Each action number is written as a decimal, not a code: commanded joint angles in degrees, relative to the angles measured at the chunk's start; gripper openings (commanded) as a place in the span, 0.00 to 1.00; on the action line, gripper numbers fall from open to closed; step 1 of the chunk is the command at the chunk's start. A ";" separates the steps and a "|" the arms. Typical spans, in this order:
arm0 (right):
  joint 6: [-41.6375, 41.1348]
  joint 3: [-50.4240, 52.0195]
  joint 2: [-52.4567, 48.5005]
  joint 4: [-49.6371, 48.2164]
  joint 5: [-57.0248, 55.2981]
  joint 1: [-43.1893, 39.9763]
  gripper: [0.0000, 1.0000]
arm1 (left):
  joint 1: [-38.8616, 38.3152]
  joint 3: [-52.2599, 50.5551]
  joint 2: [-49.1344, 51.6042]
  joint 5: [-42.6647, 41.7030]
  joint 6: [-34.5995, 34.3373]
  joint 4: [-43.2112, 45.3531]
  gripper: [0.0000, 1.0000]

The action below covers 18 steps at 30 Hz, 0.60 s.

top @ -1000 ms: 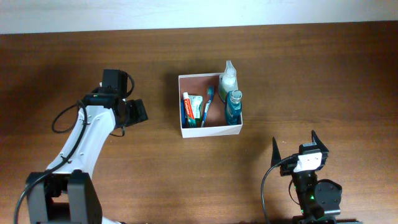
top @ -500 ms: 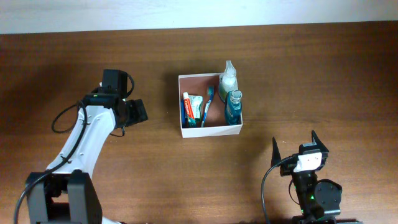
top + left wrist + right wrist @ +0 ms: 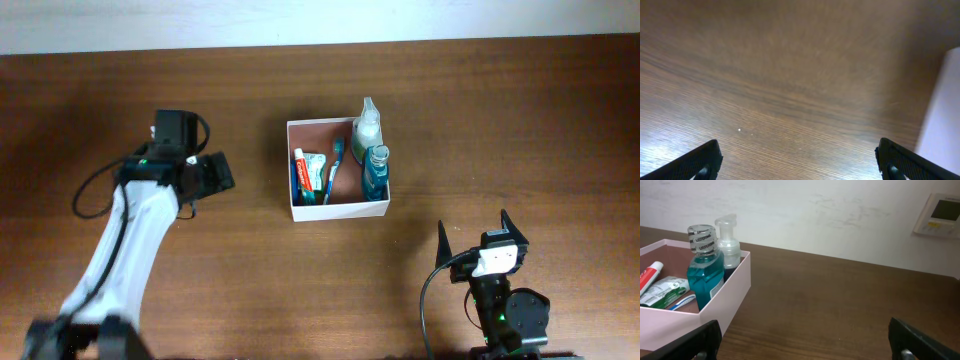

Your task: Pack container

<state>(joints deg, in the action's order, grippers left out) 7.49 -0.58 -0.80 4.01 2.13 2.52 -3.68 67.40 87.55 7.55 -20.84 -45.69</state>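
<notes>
The container [image 3: 340,210] is a square shallow white box at the table's middle; it also shows in the right wrist view [image 3: 735,292] and its wall edge shows in the left wrist view [image 3: 942,110]. Inside are a blue mouthwash bottle [image 3: 376,172], a clear pump bottle [image 3: 367,124], a toothpaste tube [image 3: 310,172] and a blue toothbrush [image 3: 335,165]. My left gripper [image 3: 222,172] is open and empty, left of the container. My right gripper [image 3: 475,235] is open and empty, near the front right.
The wood table runs to a white wall at the back [image 3: 320,20]. A white wall panel [image 3: 940,212] shows in the right wrist view. A black cable [image 3: 95,190] loops beside the left arm.
My left arm has risen a little. The right arm and the container's contents have not moved.
</notes>
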 commanded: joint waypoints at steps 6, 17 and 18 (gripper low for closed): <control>-0.52 0.26 0.59 0.33 -1.14 0.46 0.99 | 0.09 0.09 -20.74 0.42 -0.17 -0.02 0.99; -0.50 0.26 0.59 0.33 -1.14 0.46 0.98 | 0.11 0.09 -48.87 0.42 -0.17 -0.04 1.00; -0.52 0.26 0.59 0.33 -1.14 0.46 0.98 | 0.11 0.09 -50.56 0.42 -0.17 -0.04 0.99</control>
<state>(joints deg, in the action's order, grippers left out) 7.51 -0.58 -0.80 4.05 2.07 2.52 -3.68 67.40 41.56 7.57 -20.84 -45.71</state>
